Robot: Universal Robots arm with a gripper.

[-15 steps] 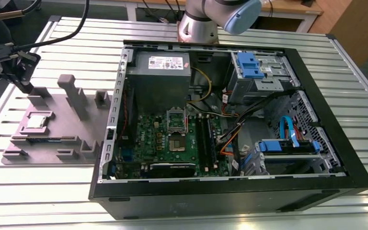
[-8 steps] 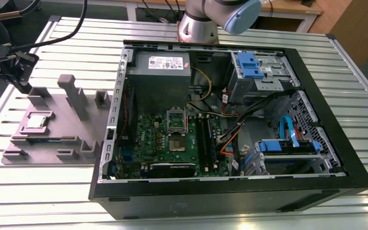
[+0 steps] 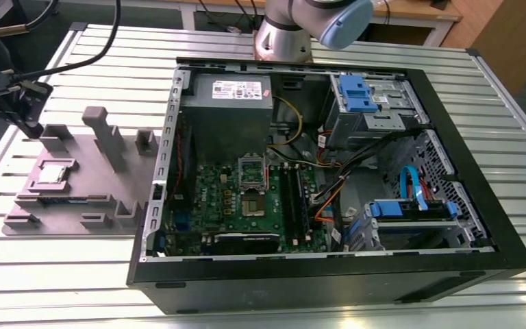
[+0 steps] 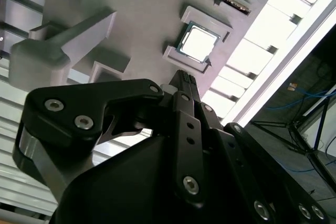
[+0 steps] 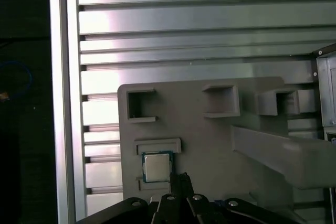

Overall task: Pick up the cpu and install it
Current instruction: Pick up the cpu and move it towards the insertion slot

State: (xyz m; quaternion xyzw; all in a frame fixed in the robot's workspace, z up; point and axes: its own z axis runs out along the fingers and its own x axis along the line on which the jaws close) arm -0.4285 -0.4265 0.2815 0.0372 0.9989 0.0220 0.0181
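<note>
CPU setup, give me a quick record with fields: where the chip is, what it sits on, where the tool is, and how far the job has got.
cpu: flat in a recess of the fixture
fixture: grey, on the slatted table, at the exterior view's left of the case
tool: close beside the cpu, not holding it
case: open, motherboard showing
progress: cpu not yet picked up

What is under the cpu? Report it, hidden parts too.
The cpu lies in a framed pocket of the grey fixture plate, which sits on the slatted metal table. The pocket floor and chip's underside are hidden by the chip.
</note>
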